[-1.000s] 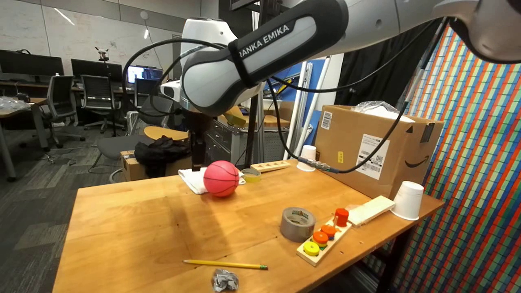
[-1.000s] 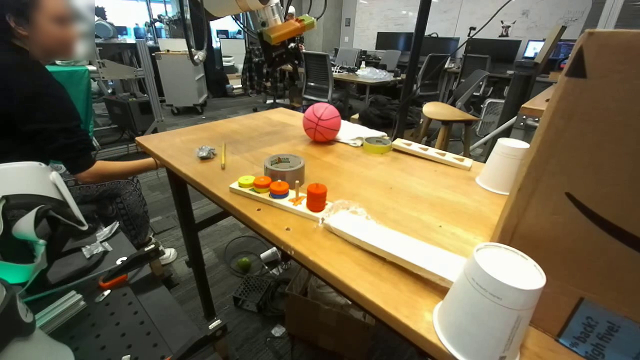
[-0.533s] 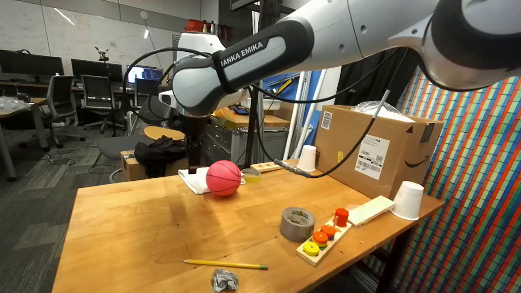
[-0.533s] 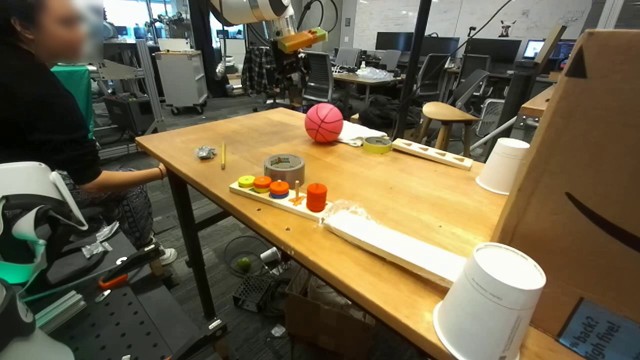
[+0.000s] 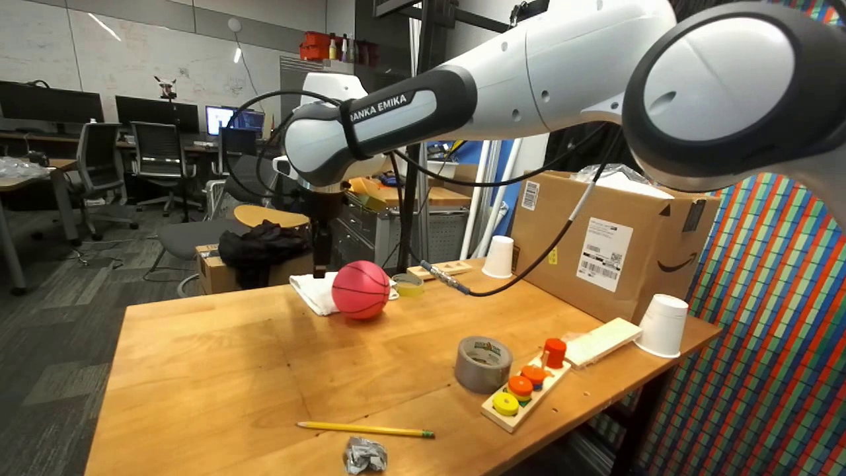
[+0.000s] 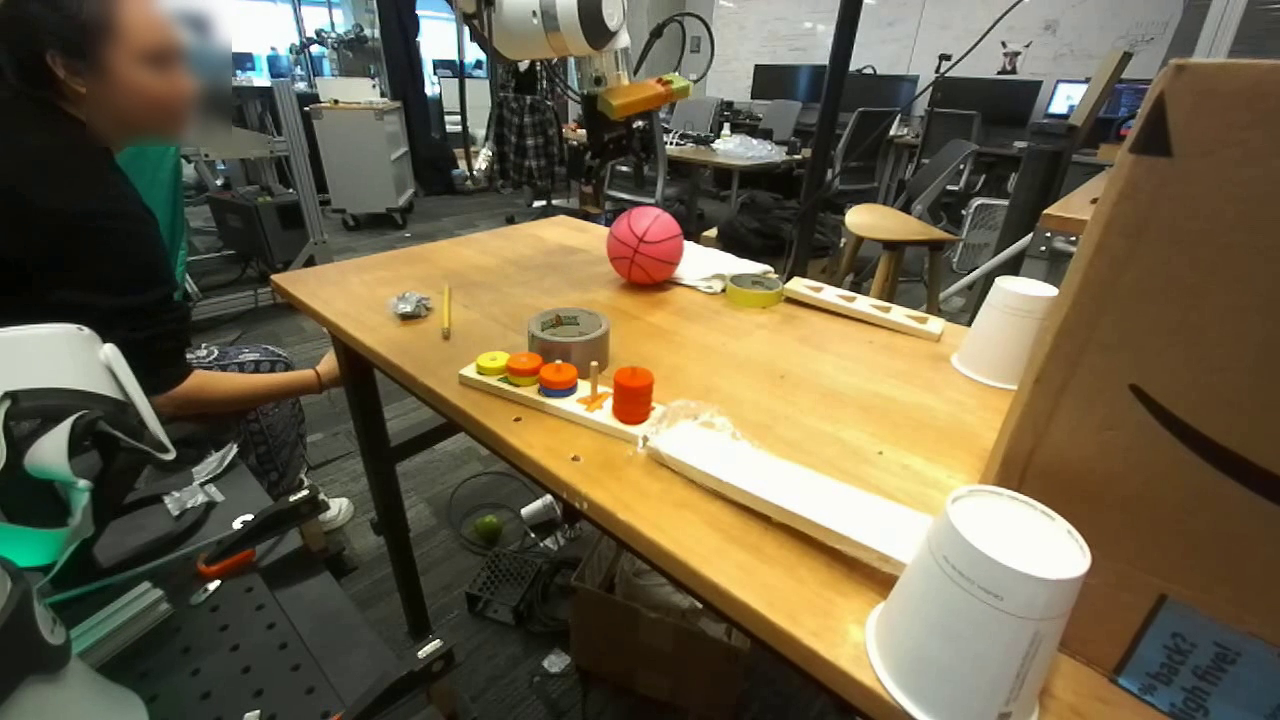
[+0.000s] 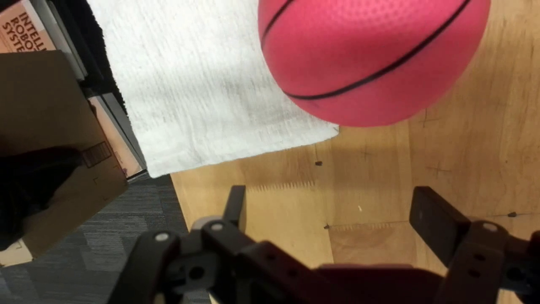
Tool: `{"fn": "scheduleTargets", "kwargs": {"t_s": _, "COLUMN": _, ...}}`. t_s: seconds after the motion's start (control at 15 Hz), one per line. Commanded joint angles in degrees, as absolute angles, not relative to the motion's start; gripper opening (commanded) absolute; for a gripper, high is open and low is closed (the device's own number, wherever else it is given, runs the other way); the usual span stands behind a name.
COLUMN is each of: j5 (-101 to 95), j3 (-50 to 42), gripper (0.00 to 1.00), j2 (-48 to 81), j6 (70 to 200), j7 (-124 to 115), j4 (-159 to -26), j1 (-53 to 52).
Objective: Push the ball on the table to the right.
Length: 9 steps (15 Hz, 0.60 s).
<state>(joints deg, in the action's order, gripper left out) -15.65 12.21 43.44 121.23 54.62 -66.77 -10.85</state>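
The pinkish-red ball (image 5: pixel 360 289) with dark seam lines rests on the wooden table (image 5: pixel 218 357), against a white cloth; it shows in both exterior views. In the wrist view the ball (image 7: pixel 371 59) fills the upper right, beyond my fingertips. My gripper (image 7: pixel 329 198) is open, its two dark fingers wide apart with only bare tabletop visible between them. An exterior view has the gripper (image 5: pixel 320 270) pointing down just left of the ball, with a small gap showing; its fingertips hang above tabletop level. In an exterior view the gripper (image 6: pixel 605 190) is partly blurred into the dark background.
The white cloth (image 7: pixel 202 84) lies beside the ball, near the table's edge. Yellow tape (image 6: pixel 754 290) and a slotted wooden strip (image 6: pixel 862 308) sit beyond it. Grey tape (image 5: pixel 484 363), a peg toy (image 5: pixel 529 390), a pencil (image 5: pixel 365 430) and a large cardboard box (image 5: pixel 608 244) also occupy the table.
In an exterior view the gripper has moved right and lower, nearer the ball. The ball shifted slightly right, then slightly back. The arm's upper links have swung lower.
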Motion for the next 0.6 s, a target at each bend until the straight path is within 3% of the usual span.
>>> {"fn": "scheduleTargets", "kwargs": {"t_s": 0.0, "j5": -11.76, "j3": 11.14, "gripper": 1.00, "j2": 49.74, "j6": 115.29, "j7": 56.80, "j4": -56.39, "j1": -9.89}}
{"fn": "scheduleTargets", "kwargs": {"t_s": 0.33, "j5": -12.91, "j3": 4.41, "gripper": 1.00, "j2": 48.71, "j6": 104.88, "j7": 50.93, "j4": -54.56, "j1": -6.56}}
{"fn": "scheduleTargets", "kwargs": {"t_s": 0.53, "j5": -20.05, "j3": -0.47, "gripper": 1.00, "j2": 41.25, "j6": 109.61, "j7": 52.12, "j4": -62.16, "j1": -4.57}}
